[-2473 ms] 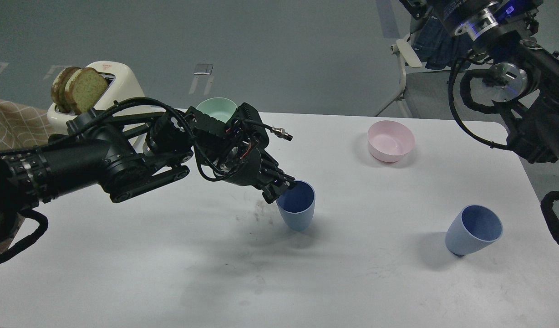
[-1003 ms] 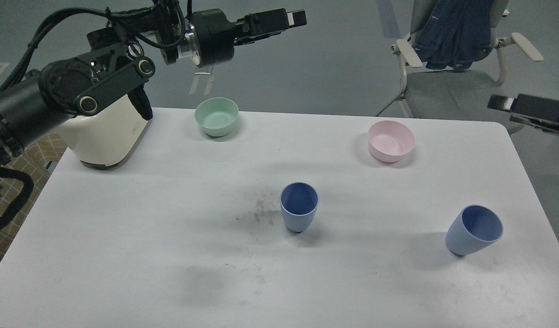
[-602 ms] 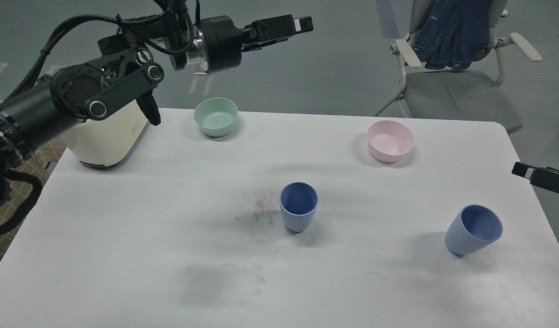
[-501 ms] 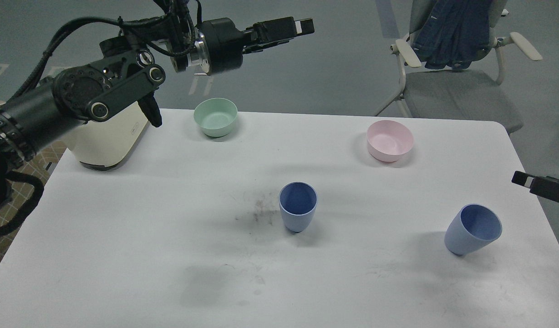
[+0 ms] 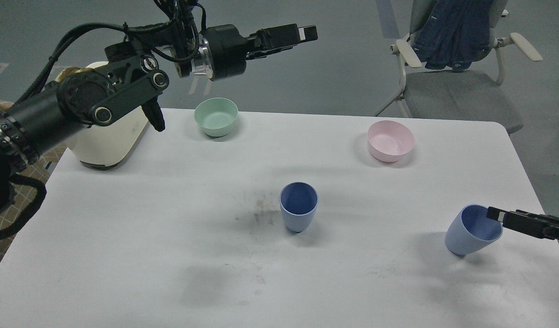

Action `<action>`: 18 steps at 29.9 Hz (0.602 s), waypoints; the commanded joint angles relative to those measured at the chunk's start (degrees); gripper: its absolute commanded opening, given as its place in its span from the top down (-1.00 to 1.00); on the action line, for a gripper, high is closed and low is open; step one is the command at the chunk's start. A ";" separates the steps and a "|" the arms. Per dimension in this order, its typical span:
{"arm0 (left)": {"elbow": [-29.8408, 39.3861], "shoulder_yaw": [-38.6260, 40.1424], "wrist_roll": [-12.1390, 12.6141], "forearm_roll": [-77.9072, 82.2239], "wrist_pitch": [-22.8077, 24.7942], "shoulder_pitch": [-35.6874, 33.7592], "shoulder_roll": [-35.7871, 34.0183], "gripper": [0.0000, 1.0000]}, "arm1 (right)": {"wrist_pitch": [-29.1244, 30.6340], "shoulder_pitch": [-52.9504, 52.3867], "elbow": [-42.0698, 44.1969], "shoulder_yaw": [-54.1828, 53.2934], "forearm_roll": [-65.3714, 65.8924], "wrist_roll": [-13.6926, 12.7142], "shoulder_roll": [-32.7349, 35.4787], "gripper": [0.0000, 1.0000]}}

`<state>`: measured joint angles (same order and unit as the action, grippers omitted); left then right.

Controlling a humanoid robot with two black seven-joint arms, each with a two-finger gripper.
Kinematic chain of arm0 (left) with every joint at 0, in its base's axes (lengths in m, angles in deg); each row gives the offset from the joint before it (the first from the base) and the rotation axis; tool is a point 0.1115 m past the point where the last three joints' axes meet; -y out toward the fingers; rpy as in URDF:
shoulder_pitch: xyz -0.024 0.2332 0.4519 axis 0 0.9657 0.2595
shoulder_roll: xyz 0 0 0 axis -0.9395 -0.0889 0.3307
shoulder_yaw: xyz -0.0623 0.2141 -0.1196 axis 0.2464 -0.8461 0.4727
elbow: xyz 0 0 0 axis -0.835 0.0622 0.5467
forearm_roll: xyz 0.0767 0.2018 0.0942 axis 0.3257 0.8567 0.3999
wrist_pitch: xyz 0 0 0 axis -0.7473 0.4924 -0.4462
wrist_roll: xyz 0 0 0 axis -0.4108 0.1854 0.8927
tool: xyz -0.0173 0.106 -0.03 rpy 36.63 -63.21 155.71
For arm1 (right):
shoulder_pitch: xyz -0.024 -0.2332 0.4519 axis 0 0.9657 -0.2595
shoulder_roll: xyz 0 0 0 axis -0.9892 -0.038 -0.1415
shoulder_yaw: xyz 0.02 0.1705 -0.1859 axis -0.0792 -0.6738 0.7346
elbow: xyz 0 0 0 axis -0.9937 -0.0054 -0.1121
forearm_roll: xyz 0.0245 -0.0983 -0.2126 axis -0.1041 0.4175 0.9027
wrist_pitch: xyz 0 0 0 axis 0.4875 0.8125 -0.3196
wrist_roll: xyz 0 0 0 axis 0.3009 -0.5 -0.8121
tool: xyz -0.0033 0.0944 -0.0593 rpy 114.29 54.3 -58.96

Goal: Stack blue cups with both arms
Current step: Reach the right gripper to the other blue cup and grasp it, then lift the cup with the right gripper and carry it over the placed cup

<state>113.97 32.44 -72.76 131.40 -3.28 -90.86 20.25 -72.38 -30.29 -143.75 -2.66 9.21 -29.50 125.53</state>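
R gripper (image 5: 494,214) is reaching at the rim of the right blue cup (image 5: 471,231), which is sitting near the table (image 5: 170,255) edge; can't tell its opening, only one finger showing. L gripper (image 5: 302,34) is hanging high, looking nearly closed, holding nothing. Imo straddle the wall, grip gently, lift straight, then drop into the center blue cup (image 5: 298,207).

The right gripper (image 5: 500,215) was cut off by the right edge; its fingers could not be told apart.
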 commanded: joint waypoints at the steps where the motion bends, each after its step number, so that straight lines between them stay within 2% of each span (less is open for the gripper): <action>1: -0.01 -0.05 0.00 0.09 -0.02 0.09 -0.09 -0.84 | 0.18 0.49 1.03 0.01 1.11 0.00 -2.06 -0.41; 3: -0.01 -0.14 0.00 0.09 -0.01 0.09 -0.17 -0.84 | 0.26 0.84 1.21 0.01 1.55 0.00 -2.33 -0.12; 6: -0.01 -0.14 0.00 0.18 0.07 0.09 -0.17 -0.84 | 0.44 1.10 1.21 0.01 3.30 0.00 -2.33 0.60; 8: -0.01 -0.14 0.00 0.18 0.07 0.17 -0.17 -0.84 | 0.70 1.19 1.21 0.01 4.27 -0.48 -2.24 0.87; 11: -0.01 -0.23 0.00 0.36 -0.01 0.18 -0.09 -0.84 | 0.70 1.11 1.21 0.01 4.63 -1.28 -1.89 0.91; 12: -0.01 -0.14 0.00 0.36 0.07 0.18 0.00 -0.84 | 0.70 1.11 1.12 0.01 4.71 -1.37 -1.80 1.00; 18: -0.01 -0.23 0.00 0.53 -0.01 0.44 -0.17 -0.84 | 0.70 0.84 0.86 -0.08 4.80 -1.54 -0.93 1.00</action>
<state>113.96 32.24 -72.76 131.90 -3.23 -90.47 20.24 -71.68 -29.26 -142.63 -2.66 13.91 -31.01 124.05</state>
